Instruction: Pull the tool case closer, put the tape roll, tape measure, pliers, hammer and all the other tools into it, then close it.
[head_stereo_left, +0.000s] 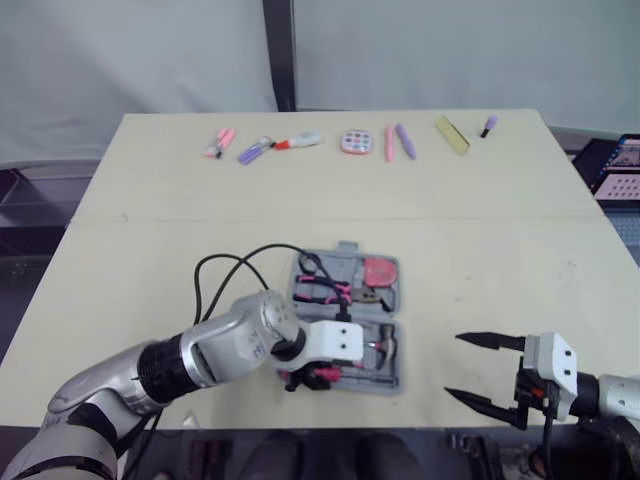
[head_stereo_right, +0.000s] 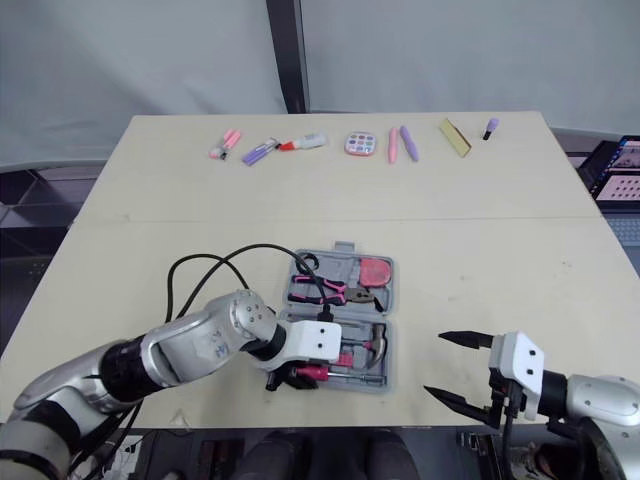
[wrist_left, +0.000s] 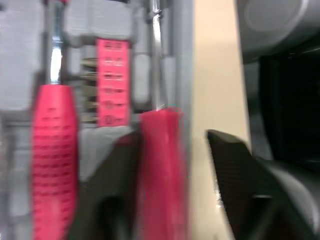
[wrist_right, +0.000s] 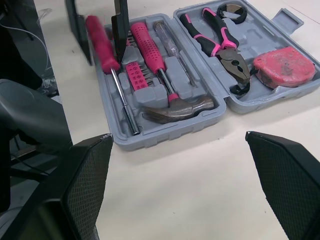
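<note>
The grey tool case (head_stereo_left: 392, 372) lies open at the table's near middle. In it sit pink-handled pliers (wrist_right: 220, 40), a pink tape measure (wrist_right: 282, 65), a hammer (wrist_right: 172, 104), a pink-handled screwdriver (wrist_right: 147, 45) and a black tape roll (wrist_right: 231, 10). My left gripper (wrist_right: 102, 50) is at the case's near left corner, open. Its fingers (wrist_left: 235, 165) straddle the handle of the pink screwdriver (wrist_left: 160, 170), which lies along the case's front slot. A gap shows between that handle and one finger. To the right of the case, my right gripper (head_stereo_left: 453, 365) hovers open and holds nothing.
Small pink and purple items (head_stereo_left: 350, 142) line the far edge of the table (head_stereo_left: 500, 230). A black cable (head_stereo_left: 230, 265) loops from my left arm over the table left of the case. An open laptop (head_stereo_left: 620, 165) stands off the right edge.
</note>
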